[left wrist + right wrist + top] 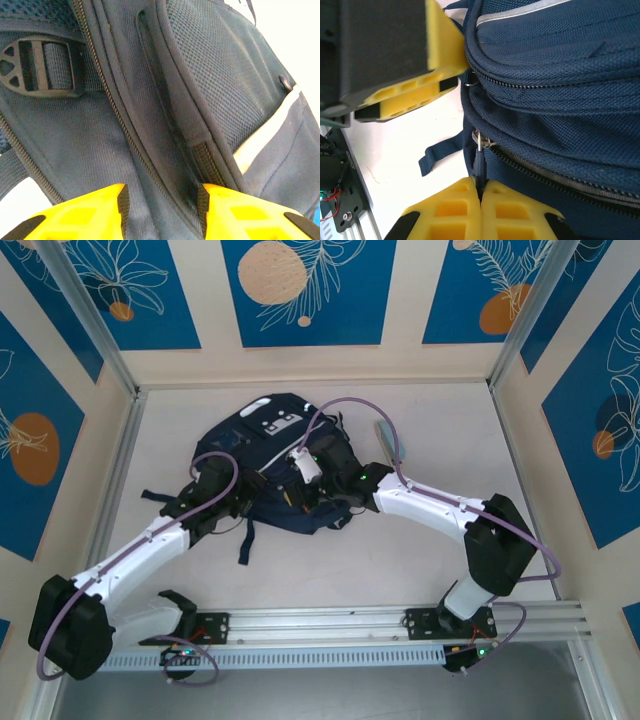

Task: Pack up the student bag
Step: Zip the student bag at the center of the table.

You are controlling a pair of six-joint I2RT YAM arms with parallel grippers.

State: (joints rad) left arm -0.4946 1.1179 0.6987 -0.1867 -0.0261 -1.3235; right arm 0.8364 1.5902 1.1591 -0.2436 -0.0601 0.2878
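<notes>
Pinching the student bag (560,75) zip pull (479,162) — right gripper (481,200); patch (277,425) illegible.

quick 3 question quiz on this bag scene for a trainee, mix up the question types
1. Multiple choice: what is the right gripper shut on? A a strap buckle, B a zipper pull, C a book.
2. True or false: the left gripper has its fingers pressed together.
3. Fill in: the student bag lies on the ____.

Key: 1 B. 2 false, they stand apart with bag fabric between them. 3 table.
</notes>
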